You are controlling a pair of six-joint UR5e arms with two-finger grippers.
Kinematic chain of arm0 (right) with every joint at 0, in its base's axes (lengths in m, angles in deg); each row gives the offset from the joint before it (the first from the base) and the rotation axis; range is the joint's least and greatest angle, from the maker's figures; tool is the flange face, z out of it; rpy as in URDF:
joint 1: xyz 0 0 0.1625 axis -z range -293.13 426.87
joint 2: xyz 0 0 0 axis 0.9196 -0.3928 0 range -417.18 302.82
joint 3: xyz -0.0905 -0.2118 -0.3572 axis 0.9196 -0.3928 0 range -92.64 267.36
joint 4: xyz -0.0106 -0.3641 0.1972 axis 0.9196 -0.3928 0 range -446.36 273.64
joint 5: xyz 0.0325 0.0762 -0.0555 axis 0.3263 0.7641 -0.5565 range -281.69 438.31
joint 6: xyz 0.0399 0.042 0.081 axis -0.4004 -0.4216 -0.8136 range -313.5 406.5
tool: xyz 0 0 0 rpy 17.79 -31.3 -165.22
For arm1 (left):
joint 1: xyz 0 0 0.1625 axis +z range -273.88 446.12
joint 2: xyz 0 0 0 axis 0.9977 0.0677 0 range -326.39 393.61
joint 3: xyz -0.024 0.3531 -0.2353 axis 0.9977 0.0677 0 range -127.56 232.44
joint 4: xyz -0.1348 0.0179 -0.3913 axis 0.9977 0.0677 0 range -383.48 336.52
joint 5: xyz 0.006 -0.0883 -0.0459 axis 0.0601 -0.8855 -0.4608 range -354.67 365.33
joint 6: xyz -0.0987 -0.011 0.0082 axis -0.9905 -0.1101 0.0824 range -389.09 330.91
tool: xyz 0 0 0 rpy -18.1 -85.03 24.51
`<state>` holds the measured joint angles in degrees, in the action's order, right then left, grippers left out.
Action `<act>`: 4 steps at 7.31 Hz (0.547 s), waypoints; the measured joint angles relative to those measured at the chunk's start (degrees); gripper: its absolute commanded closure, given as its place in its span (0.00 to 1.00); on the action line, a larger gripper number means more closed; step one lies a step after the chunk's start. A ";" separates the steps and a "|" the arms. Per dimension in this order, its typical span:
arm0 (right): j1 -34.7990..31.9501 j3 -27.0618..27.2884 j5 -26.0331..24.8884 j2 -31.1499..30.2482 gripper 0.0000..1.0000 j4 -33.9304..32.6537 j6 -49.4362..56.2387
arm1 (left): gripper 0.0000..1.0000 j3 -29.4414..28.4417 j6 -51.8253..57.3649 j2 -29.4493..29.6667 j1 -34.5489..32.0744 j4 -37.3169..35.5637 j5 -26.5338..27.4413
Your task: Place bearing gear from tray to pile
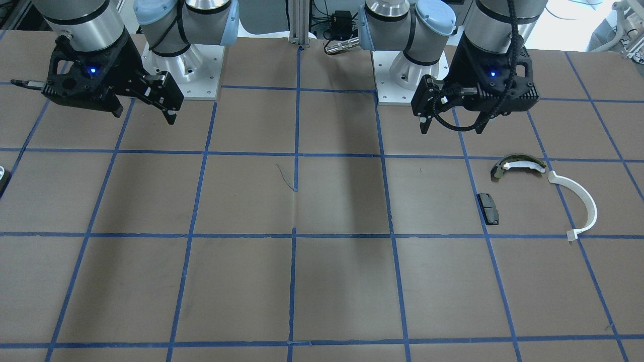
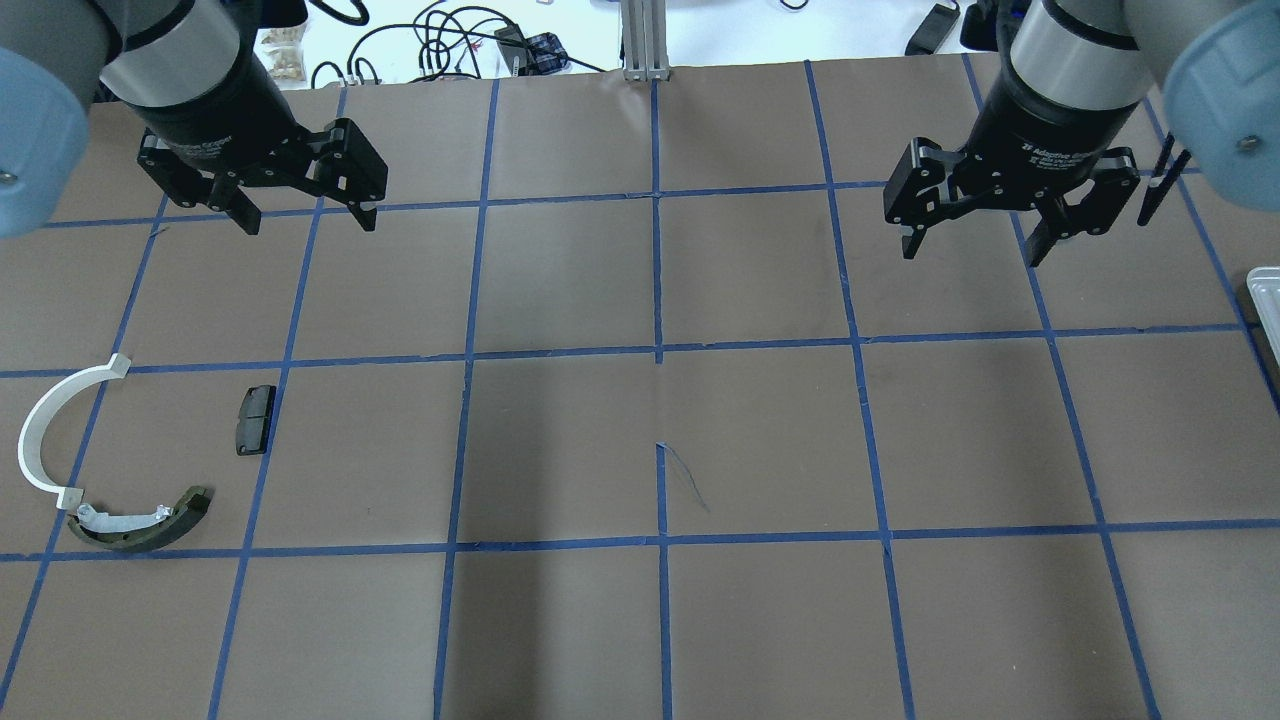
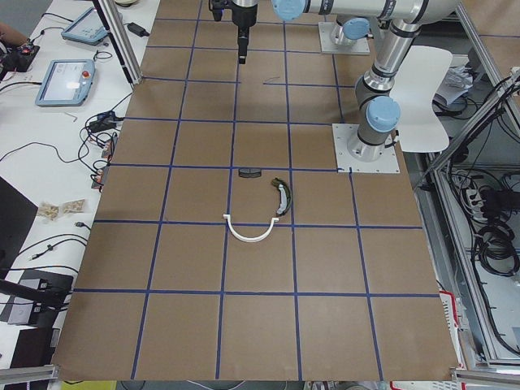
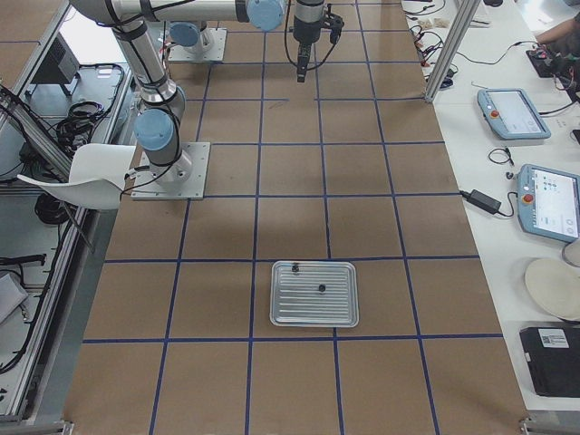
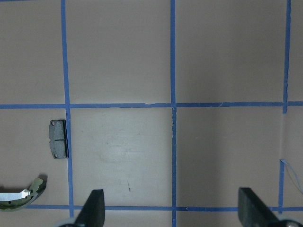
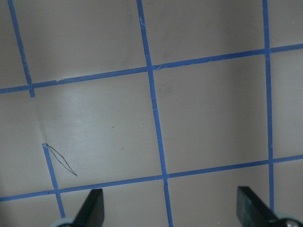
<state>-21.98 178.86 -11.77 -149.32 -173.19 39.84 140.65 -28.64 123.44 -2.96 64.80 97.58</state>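
1. The left gripper is held above the table, its jaws spread wide with nothing between them.
2. The right gripper is likewise seen wide open and empty above the table.
3. The tray is found well apart from the right gripper, off to its outer side. Two small dark parts are seen in it; which one is the bearing gear cannot be told.
4. The pile is laid out on the left gripper's outer side. The black pad is placed nearest, with the white half-ring and the olive-and-white shoe farther out. One ring end is seen just beside the shoe.
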 measured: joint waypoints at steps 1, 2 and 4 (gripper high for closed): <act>0.00 0.07 0.00 0.02 0.00 0.01 -0.02 | 0.00 -0.45 -0.23 0.44 -0.08 0.18 -0.05; 0.00 0.12 0.00 0.02 0.00 0.03 -0.01 | 0.00 -0.78 -0.60 0.69 -0.32 0.18 -0.06; 0.00 0.21 -0.02 0.03 0.00 -0.04 0.05 | 0.00 -0.89 -2.58 1.09 -0.61 -1.64 0.10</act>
<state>-21.98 179.08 -11.79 -149.29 -173.23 39.89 139.76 -31.23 124.53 -3.57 63.15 97.67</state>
